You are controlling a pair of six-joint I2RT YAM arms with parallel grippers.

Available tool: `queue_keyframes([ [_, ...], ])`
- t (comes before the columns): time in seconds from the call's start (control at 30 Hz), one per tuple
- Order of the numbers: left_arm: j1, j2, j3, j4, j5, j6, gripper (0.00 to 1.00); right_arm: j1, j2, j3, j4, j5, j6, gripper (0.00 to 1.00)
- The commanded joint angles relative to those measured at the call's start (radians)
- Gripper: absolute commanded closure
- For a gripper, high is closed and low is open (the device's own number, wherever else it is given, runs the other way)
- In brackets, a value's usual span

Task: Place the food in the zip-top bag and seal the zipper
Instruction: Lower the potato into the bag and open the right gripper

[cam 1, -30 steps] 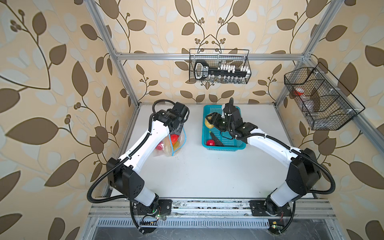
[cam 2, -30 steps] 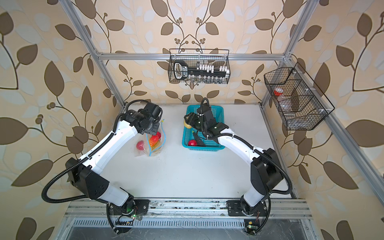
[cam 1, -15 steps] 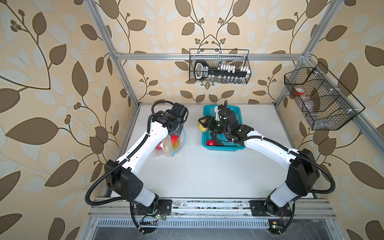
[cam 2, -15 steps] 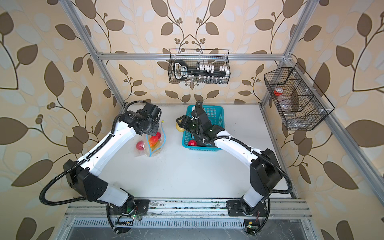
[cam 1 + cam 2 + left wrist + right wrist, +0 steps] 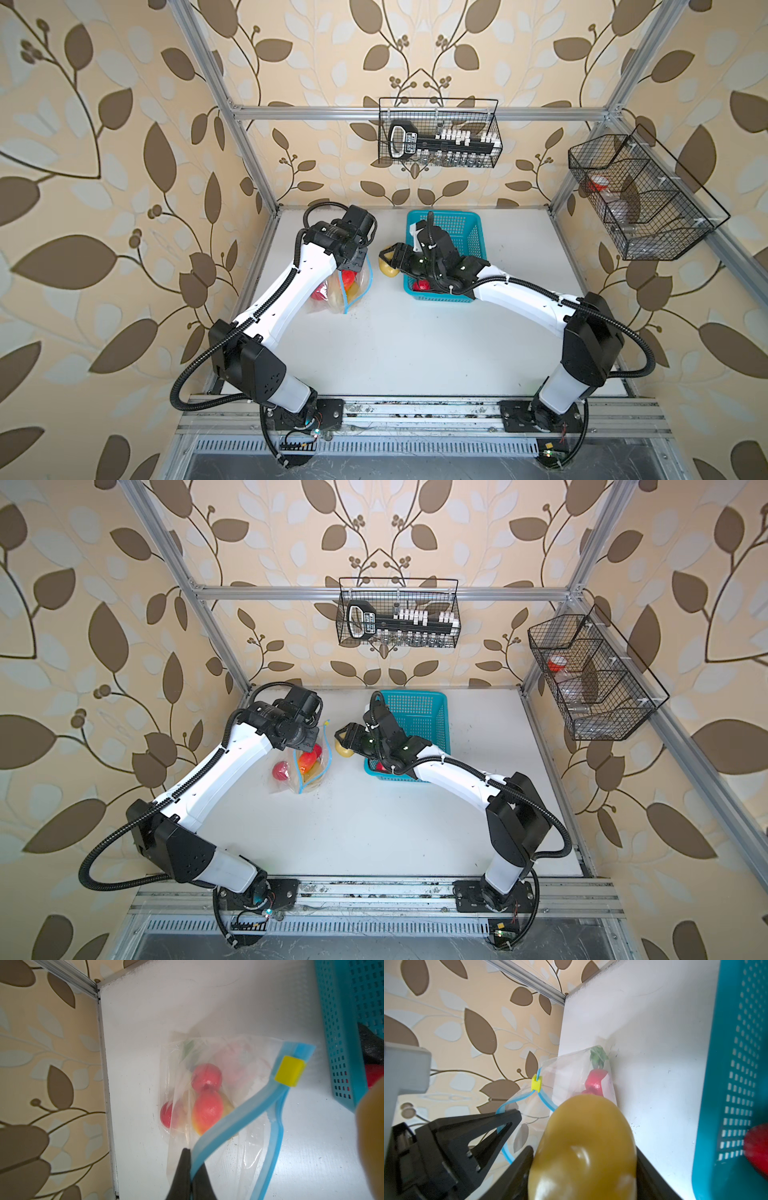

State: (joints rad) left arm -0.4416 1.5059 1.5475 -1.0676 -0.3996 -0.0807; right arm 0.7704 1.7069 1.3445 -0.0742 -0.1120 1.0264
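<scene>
Two grips for us: left gripper [image 5: 192,1159] pinches the zipper [image 5: 239,1113], right gripper [image 5: 387,261] clamps a potato [image 5: 583,1142] between bag [image 5: 360,286] and turquoise basket [image 5: 467,232].

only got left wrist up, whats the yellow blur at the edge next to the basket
Observer: A potato, clamped in the right gripper.
Operator: is it over the bag mouth
Observer: Not yet. In a top view it hangs between the basket and the zip-top bag, just outside the raised zipper.
</scene>
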Motion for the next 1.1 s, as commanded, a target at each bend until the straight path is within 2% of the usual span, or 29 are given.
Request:
queue_keyframes([
  [0.0,0.014,-0.039,0.005,0.005,-0.002,-0.001,1.00,0.024,0.028,0.050,0.034,-0.015,0.020,0.43],
  [0.47,0.017,-0.033,0.011,-0.001,-0.007,-0.002,1.00,0.098,0.110,0.098,0.080,-0.046,0.037,0.43],
  [0.77,0.018,-0.031,0.025,-0.011,0.007,-0.008,1.00,0.131,0.162,0.132,0.108,-0.027,0.037,0.43],
  [1.07,0.019,-0.032,0.047,-0.026,0.036,-0.015,1.00,0.152,0.239,0.206,0.128,0.070,0.038,0.38],
])
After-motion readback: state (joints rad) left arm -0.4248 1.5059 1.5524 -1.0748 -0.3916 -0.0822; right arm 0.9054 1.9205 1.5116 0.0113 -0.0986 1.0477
